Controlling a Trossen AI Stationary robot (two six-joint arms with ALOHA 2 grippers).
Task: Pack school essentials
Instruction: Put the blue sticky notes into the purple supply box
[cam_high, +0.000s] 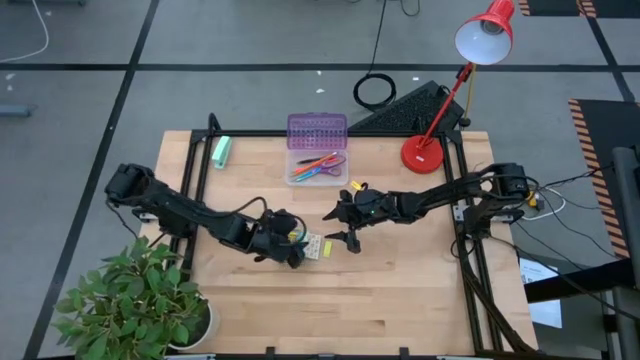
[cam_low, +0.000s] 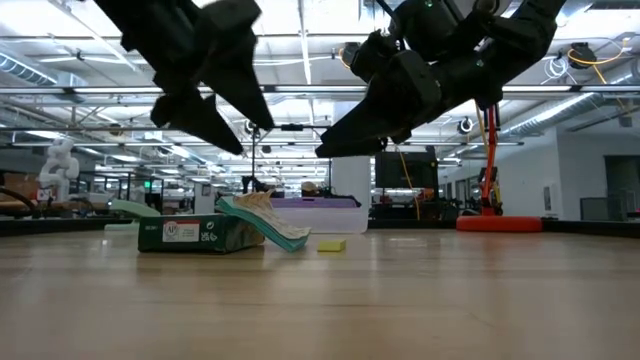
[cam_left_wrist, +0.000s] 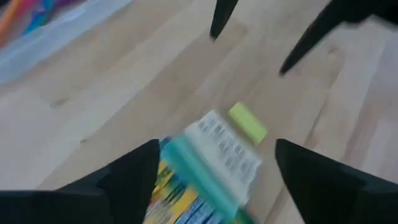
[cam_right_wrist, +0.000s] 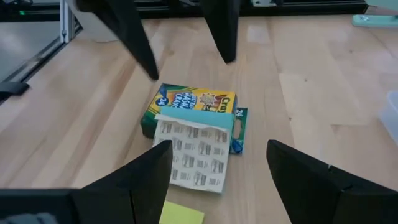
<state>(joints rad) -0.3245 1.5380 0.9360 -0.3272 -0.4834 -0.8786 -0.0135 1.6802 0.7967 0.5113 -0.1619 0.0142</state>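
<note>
The yellow-green crayon box (cam_high: 307, 243) lies flat on the table, a white-and-teal printed packet leaning on it toward a small yellow piece (cam_low: 331, 245) beside it. My left gripper (cam_high: 296, 250) hovers open just above the box (cam_left_wrist: 205, 171), one finger on either side and clear of it in the low view. My right gripper (cam_high: 347, 228) hangs open over the table just right of the box (cam_right_wrist: 189, 109), facing it. Pens and purple-handled scissors (cam_high: 318, 165) lie in the clear box (cam_high: 300, 178).
The clear box's purple lid (cam_high: 317, 130) stands at the far middle, with a mint-green stapler (cam_high: 222, 150) at the far left. A red desk lamp (cam_high: 424, 153) is at the far right and a potted plant (cam_high: 130, 300) at the near left corner. Bare wood lies toward the near edge.
</note>
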